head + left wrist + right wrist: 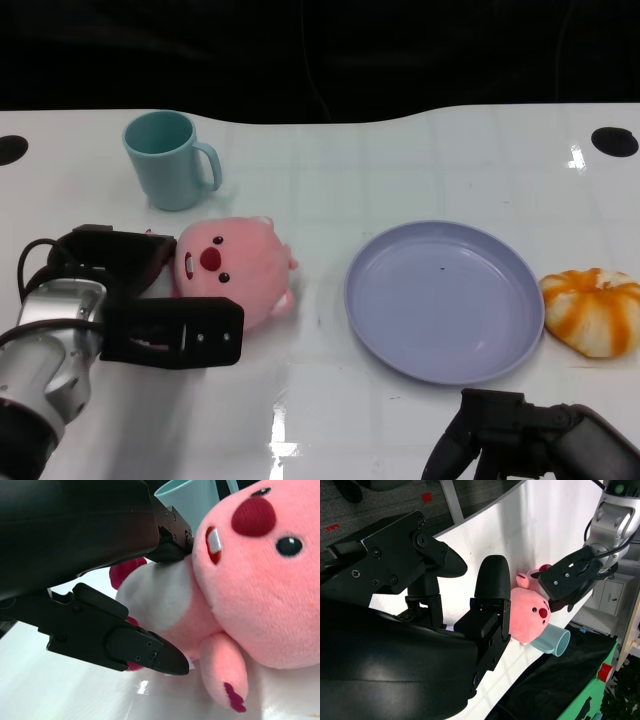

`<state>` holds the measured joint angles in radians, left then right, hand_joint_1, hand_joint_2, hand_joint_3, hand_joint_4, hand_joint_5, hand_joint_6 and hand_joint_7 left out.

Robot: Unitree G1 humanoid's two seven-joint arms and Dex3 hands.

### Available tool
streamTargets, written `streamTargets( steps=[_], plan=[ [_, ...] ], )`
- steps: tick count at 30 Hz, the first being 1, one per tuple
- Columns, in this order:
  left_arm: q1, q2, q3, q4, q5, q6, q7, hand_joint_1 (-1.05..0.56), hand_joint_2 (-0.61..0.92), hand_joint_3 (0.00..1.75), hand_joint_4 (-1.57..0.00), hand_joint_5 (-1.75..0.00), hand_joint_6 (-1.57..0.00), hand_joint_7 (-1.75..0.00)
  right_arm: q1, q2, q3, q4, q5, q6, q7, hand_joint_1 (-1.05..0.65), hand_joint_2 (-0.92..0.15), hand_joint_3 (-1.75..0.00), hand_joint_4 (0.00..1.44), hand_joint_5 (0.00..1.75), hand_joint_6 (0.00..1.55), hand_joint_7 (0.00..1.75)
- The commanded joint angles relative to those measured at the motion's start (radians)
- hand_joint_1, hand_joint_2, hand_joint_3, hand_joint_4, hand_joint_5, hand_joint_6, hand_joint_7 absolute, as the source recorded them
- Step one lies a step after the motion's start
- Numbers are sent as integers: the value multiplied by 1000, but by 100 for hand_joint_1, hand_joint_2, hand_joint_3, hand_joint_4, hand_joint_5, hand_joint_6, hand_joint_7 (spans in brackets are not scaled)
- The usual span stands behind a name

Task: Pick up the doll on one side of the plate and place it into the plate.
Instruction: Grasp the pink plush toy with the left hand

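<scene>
The white table carries everything, and the lavender plate serves as the landmark near its middle. The plate holds nothing, so the placing has not been done.

The pink doll lies on the table well to the left of the plate, on its side with its face turned up toward the camera. A teal mug stands behind the doll, farther from the plate. Just beside the plate's right rim sits an orange-and-white pumpkin toy.

The left hand is at the doll, on the side away from the plate. Its fingers are spread wide around the soft body, one beside the doll's head and one in front of its belly. The left wrist view shows a fingertip close against the white belly, yet a firm squeeze cannot be confirmed. The doll rests on the table, so this reads as a grasp being set up rather than completed.

The right hand waits in front of the plate, fingers loosely apart and holding nothing, probably parked clear of the route to the plate.
</scene>
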<state>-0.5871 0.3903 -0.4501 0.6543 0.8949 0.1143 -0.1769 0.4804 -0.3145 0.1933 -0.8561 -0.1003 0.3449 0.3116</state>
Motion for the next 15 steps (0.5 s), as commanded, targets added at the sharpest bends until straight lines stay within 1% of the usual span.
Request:
streamTargets(
  steps=[1,2,5,7,8,9,10,11,12,13,14,15],
  plan=[
    [-30,-22,-28,115,-22,-19,14,-67,91,0,-25,-21,-39,-1,7,-6,-2,-20,1,6,-4,-10,-58,-102,66,154,63,122],
    [-38,-32,-33,148,-29,-21,25,-67,91,0,-26,-19,-40,-1,9,-6,-2,-21,1,4,-4,-10,-58,-102,66,154,63,122],
    [-46,-59,-45,245,-53,-45,88,-56,92,3,-42,-15,-52,-3,14,-7,-3,-28,2,6,-3,-10,-58,-102,66,154,63,122],
    [-40,-70,-36,294,-84,-88,151,-43,92,5,-68,-22,-72,-8,17,-6,-4,-33,4,8,-4,-11,-58,-103,67,155,62,122],
    [-40,-74,-33,314,-97,-105,176,-37,92,3,-78,-34,-87,-8,18,-5,-4,-34,4,9,-4,-11,-58,-103,66,155,62,122],
    [-40,-78,-35,334,-106,-123,200,-33,92,1,-83,-59,-100,-6,20,-5,-4,-35,4,8,-4,-11,-58,-103,66,155,62,122],
    [-39,-79,-39,350,-112,-141,219,-32,92,1,-83,-94,-110,-7,21,-6,-4,-34,4,7,-4,-11,-58,-103,66,155,62,122],
    [-39,-79,-44,362,-116,-154,234,-32,90,1,-80,-125,-117,-8,24,-7,-5,-33,4,4,-3,-11,-58,-103,66,155,62,122],
    [-36,-78,-50,369,-115,-164,254,-32,90,0,-78,-146,-122,-10,26,-7,-6,-32,5,-1,-3,-11,-57,-103,66,155,62,122],
    [-31,-77,-53,370,-117,-172,273,-29,91,5,-79,-163,-97,-81,28,-7,-8,-32,6,-4,-3,-11,-57,-103,66,155,62,122],
    [-28,-76,-55,371,-119,-179,289,-27,92,13,-80,-169,-78,-126,29,-8,-10,-32,8,-5,-2,-11,-57,-103,67,155,62,122],
    [-20,-72,-50,363,-125,-189,312,-25,92,21,-81,-172,-66,-155,29,-7,-11,-33,10,-3,-2,-11,-57,-104,67,155,62,122]
  ],
)
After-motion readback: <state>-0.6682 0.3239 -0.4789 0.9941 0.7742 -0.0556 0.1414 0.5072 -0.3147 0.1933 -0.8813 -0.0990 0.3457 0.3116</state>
